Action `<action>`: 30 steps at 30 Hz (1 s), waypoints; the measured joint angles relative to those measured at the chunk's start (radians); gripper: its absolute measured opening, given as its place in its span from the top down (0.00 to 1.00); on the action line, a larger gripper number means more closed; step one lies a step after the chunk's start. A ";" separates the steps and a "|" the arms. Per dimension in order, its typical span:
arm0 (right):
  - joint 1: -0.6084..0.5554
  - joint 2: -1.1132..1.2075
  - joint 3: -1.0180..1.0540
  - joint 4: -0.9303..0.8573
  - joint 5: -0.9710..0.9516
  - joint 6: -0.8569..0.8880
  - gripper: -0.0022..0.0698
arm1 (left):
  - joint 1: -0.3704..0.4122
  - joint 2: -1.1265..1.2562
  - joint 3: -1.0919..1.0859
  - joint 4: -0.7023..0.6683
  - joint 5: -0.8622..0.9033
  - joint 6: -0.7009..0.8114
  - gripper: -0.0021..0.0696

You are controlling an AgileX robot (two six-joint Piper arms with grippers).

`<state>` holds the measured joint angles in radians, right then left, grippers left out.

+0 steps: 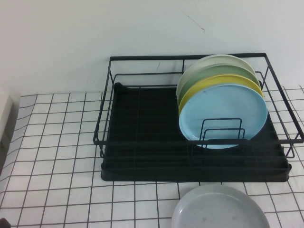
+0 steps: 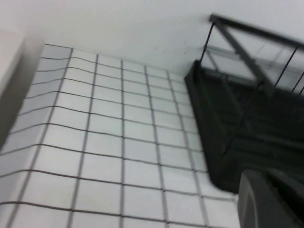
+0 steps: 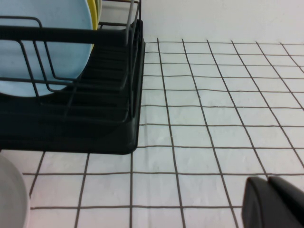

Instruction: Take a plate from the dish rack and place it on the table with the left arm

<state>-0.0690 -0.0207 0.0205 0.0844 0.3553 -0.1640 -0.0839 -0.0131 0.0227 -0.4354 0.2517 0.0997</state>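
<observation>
The sky-blue plate [image 1: 223,111] stands upright at the front of a stack in the right half of the black dish rack [image 1: 142,142]. It also shows in the right wrist view [image 3: 42,42] behind the rack's wires [image 3: 95,123]. My left gripper [image 2: 273,190] is shut and empty, low over the table [image 1: 57,142] well out from the rack's left front corner [image 2: 237,123]. My right gripper [image 3: 268,183] is shut and empty, low over the table to the right of the rack. Neither gripper shows in the high view.
Behind the blue plate stand a yellow plate [image 1: 209,84], a green plate [image 1: 209,75] and a pale plate [image 1: 209,64]. A pale grey plate [image 1: 218,211] lies flat on the table in front of the rack. A white block [image 1: 4,114] stands at the table's left edge.
</observation>
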 joint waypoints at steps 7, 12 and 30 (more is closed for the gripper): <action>0.000 0.000 0.000 0.000 0.000 0.000 0.97 | 0.000 0.000 0.000 -0.320 -0.102 -0.008 0.98; 0.000 0.000 0.000 0.000 0.000 0.000 0.97 | 0.000 0.000 -0.004 -0.358 -0.075 -0.006 0.98; 0.000 0.000 0.000 0.000 0.000 0.000 0.97 | 0.000 0.794 -0.658 -0.353 0.438 0.531 0.98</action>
<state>-0.0690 -0.0207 0.0205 0.0844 0.3553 -0.1640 -0.0839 0.7806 -0.6357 -0.7885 0.6896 0.6307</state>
